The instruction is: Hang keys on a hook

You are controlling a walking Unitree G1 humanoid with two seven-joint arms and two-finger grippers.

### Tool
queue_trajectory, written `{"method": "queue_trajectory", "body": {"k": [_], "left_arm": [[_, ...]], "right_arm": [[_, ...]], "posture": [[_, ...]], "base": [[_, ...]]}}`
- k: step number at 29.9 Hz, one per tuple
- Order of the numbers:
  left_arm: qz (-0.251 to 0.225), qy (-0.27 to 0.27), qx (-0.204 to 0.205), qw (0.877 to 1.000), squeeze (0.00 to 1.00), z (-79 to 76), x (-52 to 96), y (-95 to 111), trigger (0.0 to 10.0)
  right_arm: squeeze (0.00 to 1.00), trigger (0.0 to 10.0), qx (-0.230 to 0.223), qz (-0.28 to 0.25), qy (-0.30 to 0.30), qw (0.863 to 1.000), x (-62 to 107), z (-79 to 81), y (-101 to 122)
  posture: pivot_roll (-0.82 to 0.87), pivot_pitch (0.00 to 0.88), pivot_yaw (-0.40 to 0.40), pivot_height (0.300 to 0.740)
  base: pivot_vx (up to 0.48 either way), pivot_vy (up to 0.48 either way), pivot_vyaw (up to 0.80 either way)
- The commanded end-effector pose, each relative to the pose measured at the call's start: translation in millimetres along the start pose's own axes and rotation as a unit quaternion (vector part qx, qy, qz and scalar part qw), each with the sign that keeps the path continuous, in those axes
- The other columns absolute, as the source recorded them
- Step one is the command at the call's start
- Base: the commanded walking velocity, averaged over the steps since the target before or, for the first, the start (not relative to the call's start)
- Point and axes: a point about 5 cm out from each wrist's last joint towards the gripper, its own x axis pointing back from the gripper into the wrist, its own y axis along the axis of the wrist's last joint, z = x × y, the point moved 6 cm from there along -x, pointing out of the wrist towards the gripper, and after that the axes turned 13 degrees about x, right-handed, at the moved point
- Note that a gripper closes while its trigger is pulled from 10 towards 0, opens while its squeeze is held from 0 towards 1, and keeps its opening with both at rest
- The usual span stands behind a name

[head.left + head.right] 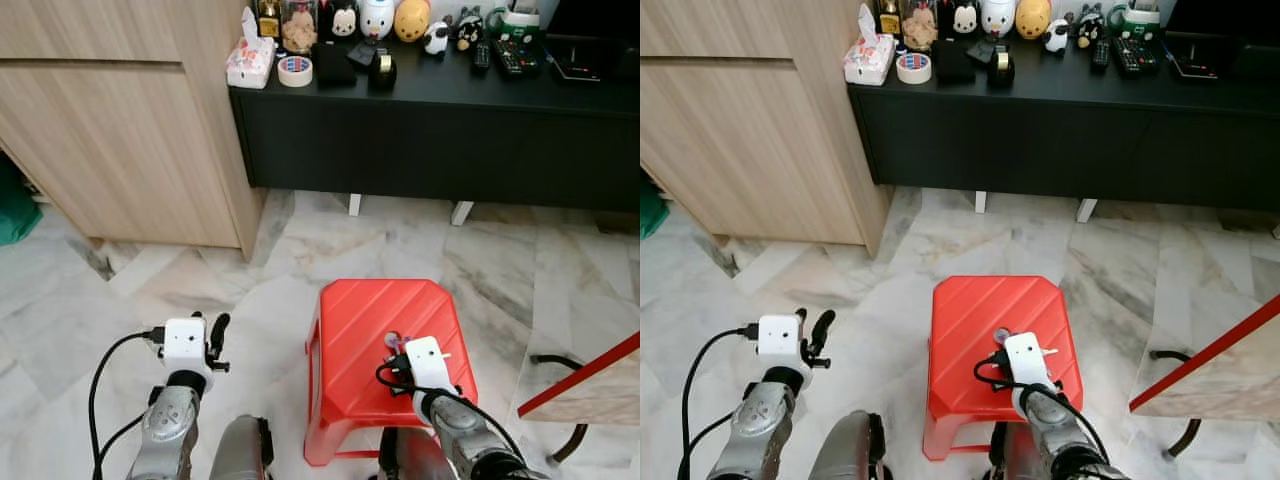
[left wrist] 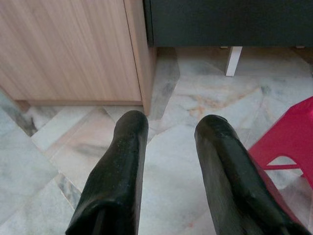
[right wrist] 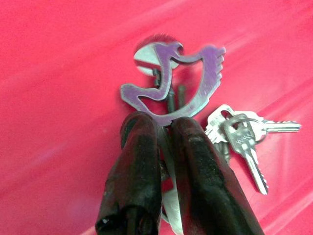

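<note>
1. Down low, the right gripper (image 3: 164, 128) rests on top of a red plastic stool with a ribbed seat (image 1: 372, 320), its two black fingers (image 3: 137, 166) drawn together and pinched on the edge of a flat purple metal keychain charm (image 3: 195, 93).
2. The bunch of silver keys (image 3: 242, 139) lies on the stool seat just beside the fingers — joined to the charm by a ring, the key blades fanned outward across the red surface.
3. A small round hole in the stool seat (image 3: 146, 58) shows just behind the charm.
4. From the head views, the keys appear only as a small glint at the tip of the right gripper near the middle of the seat (image 1: 393, 342); detail is too small to tell there.
5. The left gripper (image 2: 168, 127) hangs over the pale marble floor (image 1: 130, 300) to the left of the stool, its fingers spread apart with nothing between them.
6. Ahead stand a light wooden cabinet (image 1: 120, 130) and — beside it — a long black sideboard (image 1: 430, 140) on white legs.
7. On the sideboard's top sit a tissue pack (image 1: 250, 62), a roll of tape (image 1: 295, 71), small figurines (image 1: 377, 16) and remote controls (image 1: 515, 55).
</note>
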Motion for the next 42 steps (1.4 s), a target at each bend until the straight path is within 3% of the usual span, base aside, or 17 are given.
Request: {"method": "queue_trajectory", "body": {"k": [1,11,16,24,34,41,42], "left_arm": [[0.012,0.002,-0.009,1.0,0.0,2.8,1.4,-6.5,10.0],[0.01,0.001,-0.011,1.0,0.0,-0.1,-7.1,-3.4,10.0],[0.009,0.002,-0.012,1.0,0.0,0.3,-9.5,-2.4,10.0],[0.009,0.005,-0.013,1.0,0.0,2.6,-8.9,-4.0,10.0],[0.015,0.002,-0.012,1.0,0.0,0.0,-9.2,-9.0,10.0],[0.015,0.004,-0.01,1.0,0.0,0.0,-10.2,-9.2,10.0],[0.015,0.004,-0.01,1.0,0.0,-0.2,-10.6,-9.3,10.0]], "right_arm": [[0.0,0.0,-0.018,-0.001,-0.008,1.0,0.5,-2.8,-1.4],[0.0,0.0,-0.051,-0.056,-0.037,0.996,-0.3,-19.8,23.3],[0.0,0.0,-0.079,-0.105,-0.057,0.99,1.6,-30.2,43.0],[0.0,0.0,-0.107,-0.165,-0.079,0.977,9.2,-37.9,56.5],[0.0,0.0,-0.111,-0.218,-0.083,0.966,20.8,-36.2,61.4],[0.0,0.0,-0.089,-0.269,-0.074,0.956,32.3,-37.6,76.6],[0.0,9.0,-0.081,-0.273,-0.072,0.956,33.4,-38.1,78.8]], "posture": [[0.05,0.094,-0.018,0.627],[0.03,0.064,-0.022,0.627],[0.03,0.049,-0.027,0.627],[0.02,0.038,-0.029,0.627],[0.01,0.017,-0.033,0.627],[0.0,0.009,-0.037,0.627],[0.0,0.011,-0.038,0.627]], "base": [[0.0,0.0,0.0],[0.0,0.0,0.0],[0.0,0.0,0.0],[0.0,0.0,0.0],[0.0,0.0,0.0],[0.0,0.0,0.0],[0.0,0.0,0.0]]}}
